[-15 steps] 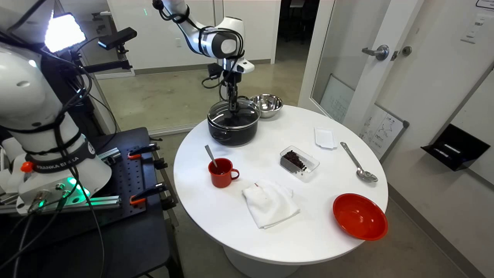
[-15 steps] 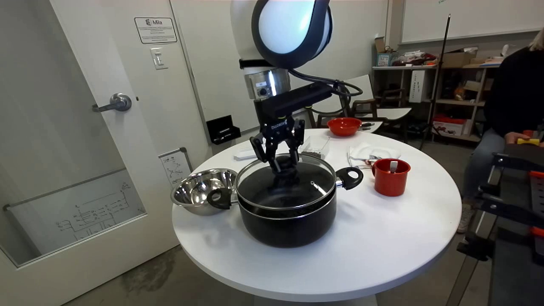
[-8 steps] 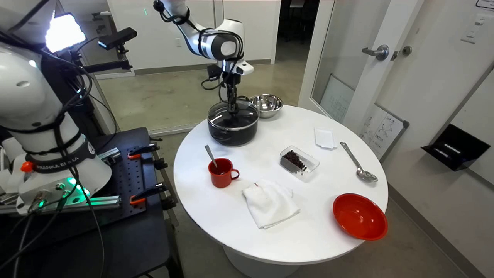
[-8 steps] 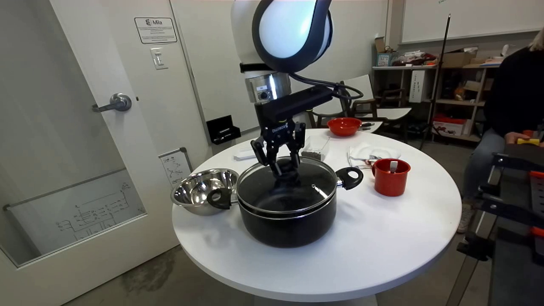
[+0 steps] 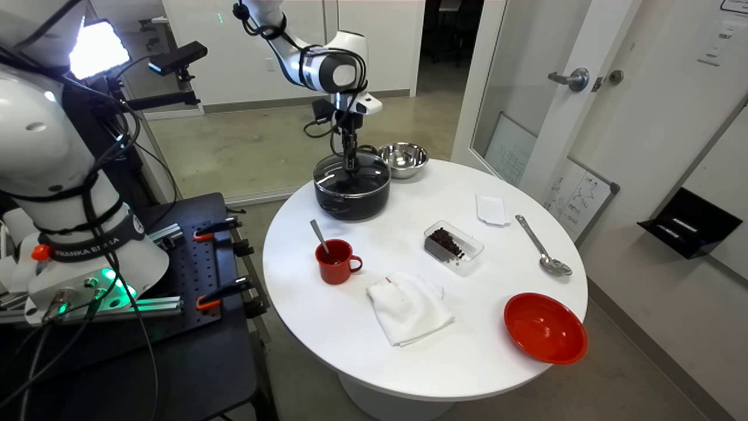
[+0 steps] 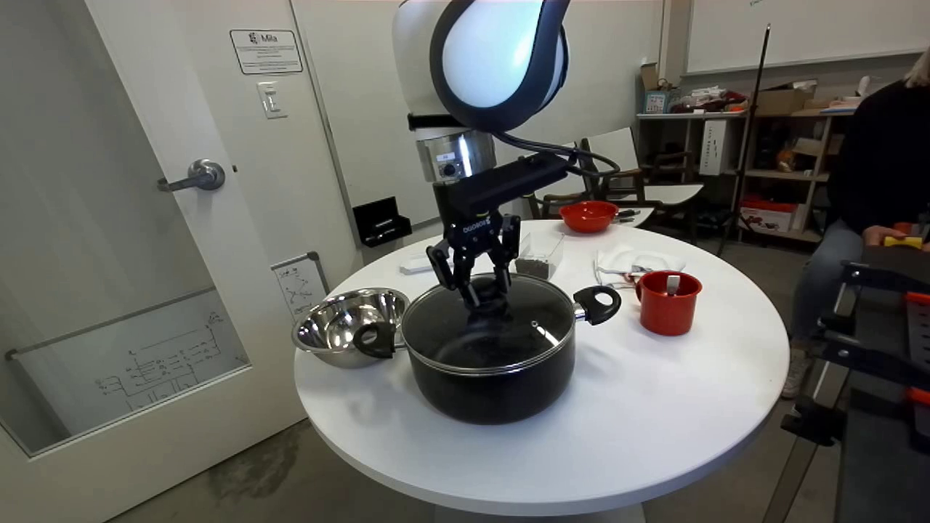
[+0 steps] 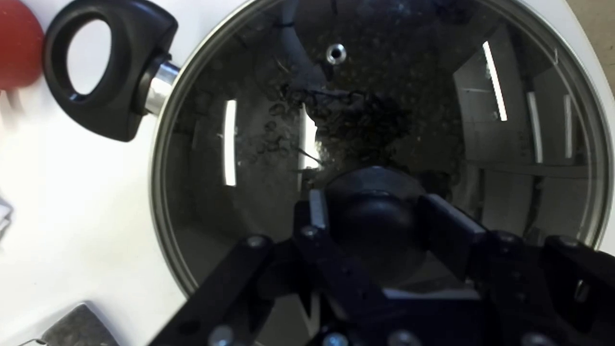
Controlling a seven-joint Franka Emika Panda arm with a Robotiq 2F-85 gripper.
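Note:
My gripper [image 6: 488,290] points down over the dark pot [image 6: 494,396], its fingers on either side of the black knob [image 7: 377,226] of the glass lid [image 6: 450,330]. In the wrist view the pads [image 7: 454,216] stand close against the knob, partly shut around it. The lid sits at the pot's top, with no clear gap showing at the front rim in an exterior view. Small dark bits show through the glass. One black pot handle [image 7: 129,53] sticks out at upper left in the wrist view. The knob's lower part is hard to see.
A steel bowl [image 6: 349,327] stands close beside the pot. A red mug [image 5: 334,269] with a spoon, a white cloth [image 5: 409,310], a clear container [image 5: 467,248] of dark bits, a white tray [image 5: 492,209], a slotted spoon [image 5: 543,257] and a red bowl [image 5: 544,327] share the round table.
My gripper has come down a little with the lid. The gap between the lid's rim and the pot's rim, visible a second ago, has closed.

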